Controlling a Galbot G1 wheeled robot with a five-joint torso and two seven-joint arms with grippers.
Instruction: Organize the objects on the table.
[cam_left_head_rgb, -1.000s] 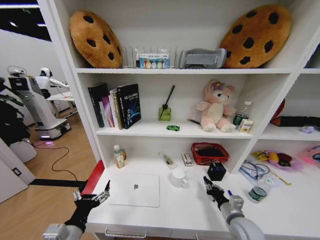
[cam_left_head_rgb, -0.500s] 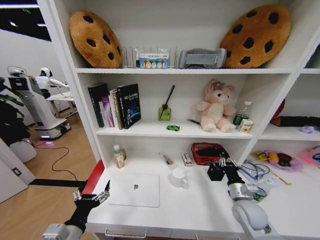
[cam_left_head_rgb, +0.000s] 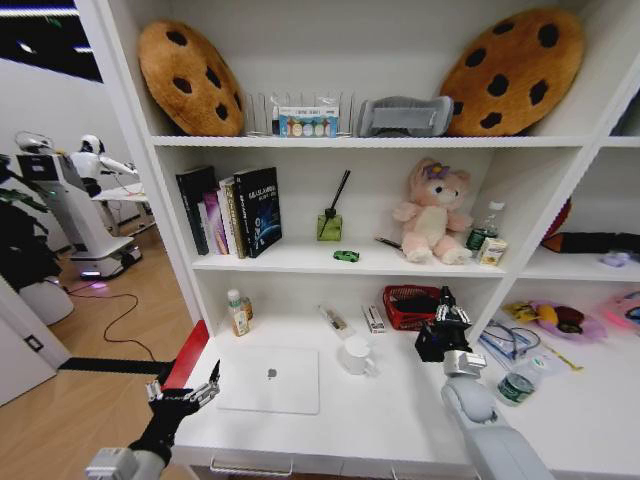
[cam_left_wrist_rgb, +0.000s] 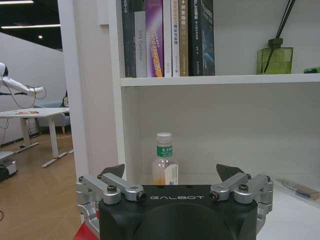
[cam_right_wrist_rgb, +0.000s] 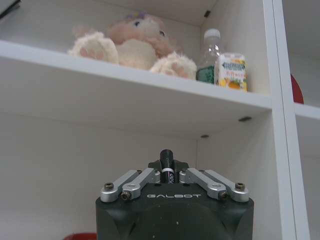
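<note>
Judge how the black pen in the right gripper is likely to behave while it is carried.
The black pen looks stiff, thin and probably light. The right gripper pinches it near one end, so it may pivot or slip. It looks round, so it would probably roll if set on the table.

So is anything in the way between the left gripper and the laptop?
Nothing visible. The left gripper hovers open by the desk's left front edge, just beside the laptop, with only bare desk top between them.
</note>
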